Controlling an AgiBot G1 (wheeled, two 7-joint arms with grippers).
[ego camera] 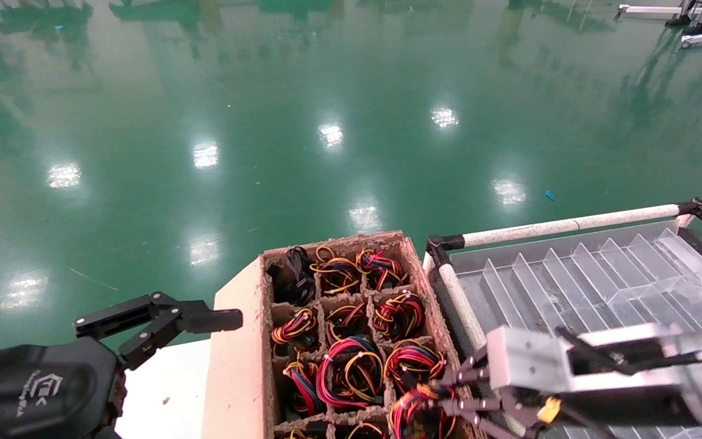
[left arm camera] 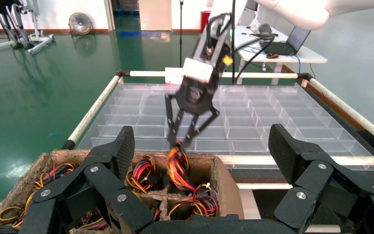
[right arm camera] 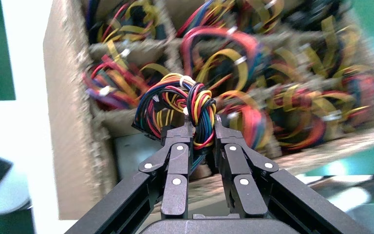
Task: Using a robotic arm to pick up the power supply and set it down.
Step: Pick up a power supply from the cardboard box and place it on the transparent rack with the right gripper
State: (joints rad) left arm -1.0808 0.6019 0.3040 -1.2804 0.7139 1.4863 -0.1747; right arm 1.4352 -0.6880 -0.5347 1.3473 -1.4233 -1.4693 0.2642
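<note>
The left claw (ego camera: 205,320) hangs idle at the left of the cardboard box (ego camera: 235,366), its fingers apart and holding nothing. In the box's near right compartment, the right claw (right arm camera: 202,127) is clamped on the wire loop of the power supply (right arm camera: 175,105). The metal body is barely visible below. That body is probably heavy and stiff, while the wires are soft and could slip or strain, so a hold low on the bundle seems safest. To the right, a clear divided tray (ego camera: 601,274) lies ready.
</note>
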